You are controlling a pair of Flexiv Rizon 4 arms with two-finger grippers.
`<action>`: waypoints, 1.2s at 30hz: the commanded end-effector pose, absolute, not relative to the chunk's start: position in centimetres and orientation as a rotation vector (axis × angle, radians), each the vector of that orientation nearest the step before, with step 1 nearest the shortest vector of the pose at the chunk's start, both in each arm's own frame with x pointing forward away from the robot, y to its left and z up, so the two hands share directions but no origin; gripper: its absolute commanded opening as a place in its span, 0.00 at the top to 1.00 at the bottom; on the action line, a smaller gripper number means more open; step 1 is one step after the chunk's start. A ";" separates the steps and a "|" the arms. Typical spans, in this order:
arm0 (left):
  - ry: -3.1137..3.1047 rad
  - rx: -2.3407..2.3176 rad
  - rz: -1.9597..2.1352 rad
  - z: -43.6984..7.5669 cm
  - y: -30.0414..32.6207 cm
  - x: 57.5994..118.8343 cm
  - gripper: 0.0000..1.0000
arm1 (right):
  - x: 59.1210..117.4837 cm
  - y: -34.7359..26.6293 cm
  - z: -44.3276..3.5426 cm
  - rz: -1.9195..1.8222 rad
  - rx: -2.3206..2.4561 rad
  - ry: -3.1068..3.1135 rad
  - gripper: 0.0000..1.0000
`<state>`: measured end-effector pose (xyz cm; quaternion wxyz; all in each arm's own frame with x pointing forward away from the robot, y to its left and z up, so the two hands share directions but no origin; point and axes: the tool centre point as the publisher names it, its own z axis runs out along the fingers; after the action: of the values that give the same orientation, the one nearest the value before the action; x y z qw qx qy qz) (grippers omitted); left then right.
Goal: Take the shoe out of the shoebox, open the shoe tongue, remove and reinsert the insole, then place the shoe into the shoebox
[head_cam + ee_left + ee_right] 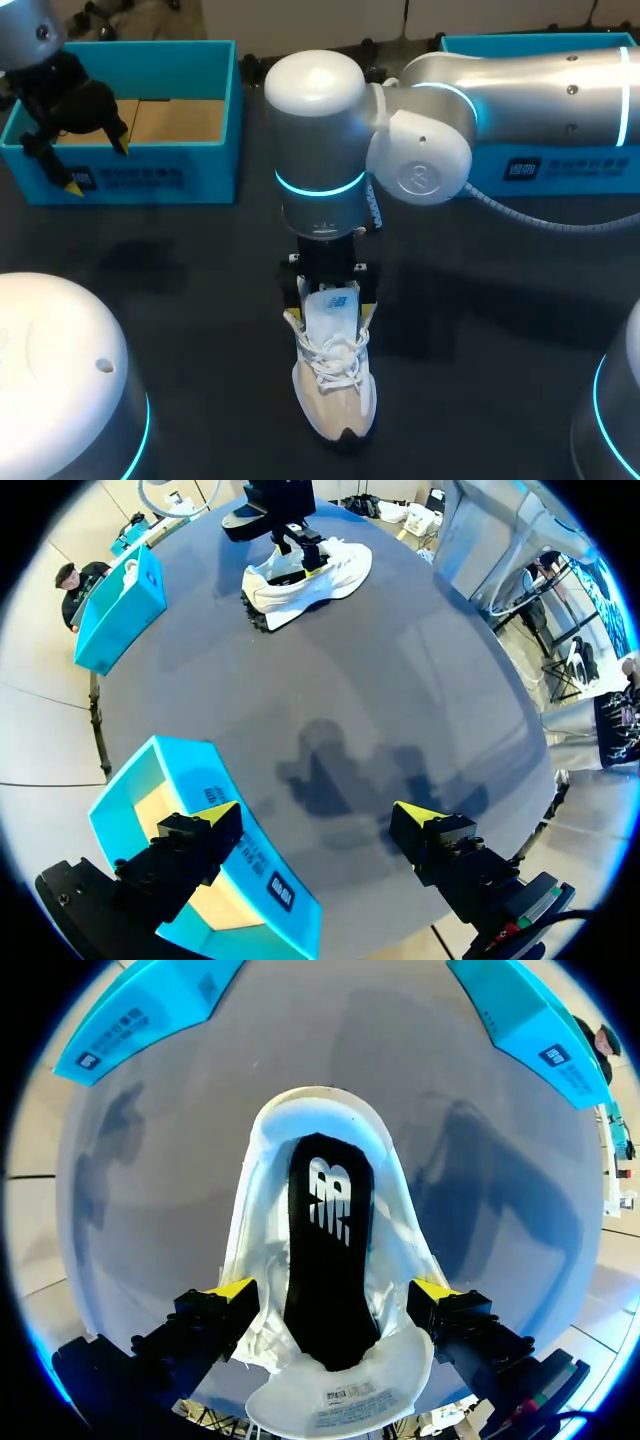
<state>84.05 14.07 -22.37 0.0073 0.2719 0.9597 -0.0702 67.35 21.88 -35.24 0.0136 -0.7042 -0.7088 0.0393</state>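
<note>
Claws first! The right claw (335,1290) hangs straight over the shoe (335,400). It is spread wide, one yellow tip on each flank of the upper, and as far as I can judge it pinches nothing. Right in its gap there's the black insole (325,1250), lying flat inside the shoe. The tongue (340,1400) stands up between the claw's fingers, which is what lays that opening bare. Good line-up, I'd say: from here it can dip in for the insole or close on the sides. The shoe stands upright on the dark table (200,300), laces (335,362) loose, out of the shoebox (150,178). Well off to the side, the left claw (315,815) hovers spread and empty, half over the shoebox wall, half over the table. It's parked clear, I reckon, to give its partner room.
</note>
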 end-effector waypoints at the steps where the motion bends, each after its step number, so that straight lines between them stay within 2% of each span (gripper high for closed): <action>1: 3.002 0.852 -0.217 -22.4 14.1 84.1 0.00 | 67.0 22.5 -35.0 0.134 -2.213 -2.216 0.00; 19: 3.002 0.852 -0.217 -22.4 14.1 84.1 0.00 | 65.3 21.8 -33.2 0.090 -2.263 -2.191 0.00; 36: 3.002 0.852 -0.217 -22.4 14.1 84.1 0.00 | 59.2 20.9 -29.5 0.030 -2.188 -2.123 0.00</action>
<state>84.05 14.07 -22.38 0.0073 0.2720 0.9597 -0.0702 60.69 22.14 -29.89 0.0362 -0.7123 -0.7003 0.0308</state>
